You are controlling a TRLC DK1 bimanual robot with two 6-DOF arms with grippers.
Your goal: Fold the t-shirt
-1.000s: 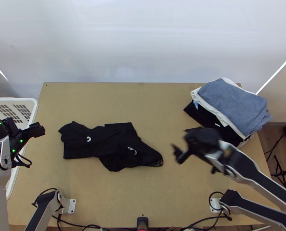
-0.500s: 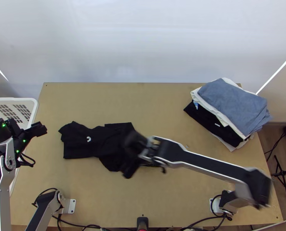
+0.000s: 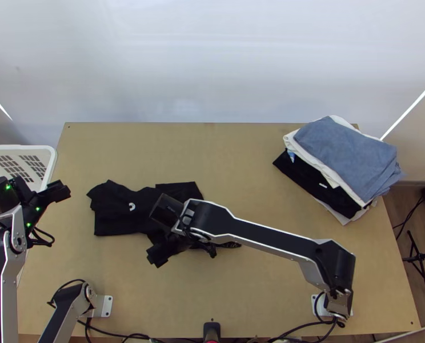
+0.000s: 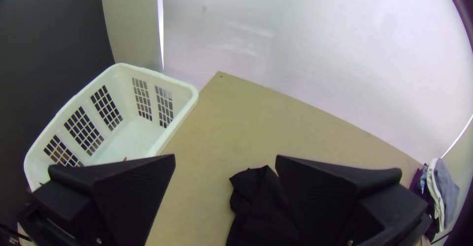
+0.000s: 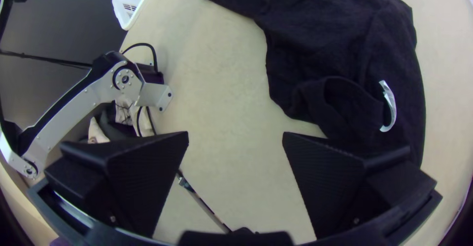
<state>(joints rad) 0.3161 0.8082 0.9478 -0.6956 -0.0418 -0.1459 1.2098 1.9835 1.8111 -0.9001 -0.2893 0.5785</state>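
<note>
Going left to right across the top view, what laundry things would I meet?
White basket → rumpled black t-shirt → pile of folded clothes, blue-grey one on top.

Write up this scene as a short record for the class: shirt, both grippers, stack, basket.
Shirt: black, rumpled, on the table
Left gripper: open, near the basket, empty
Right gripper: open, by the shirt's near edge, empty
Stack: cloths, blue-grey on top, far right
Basket: white, at the table's left edge
</note>
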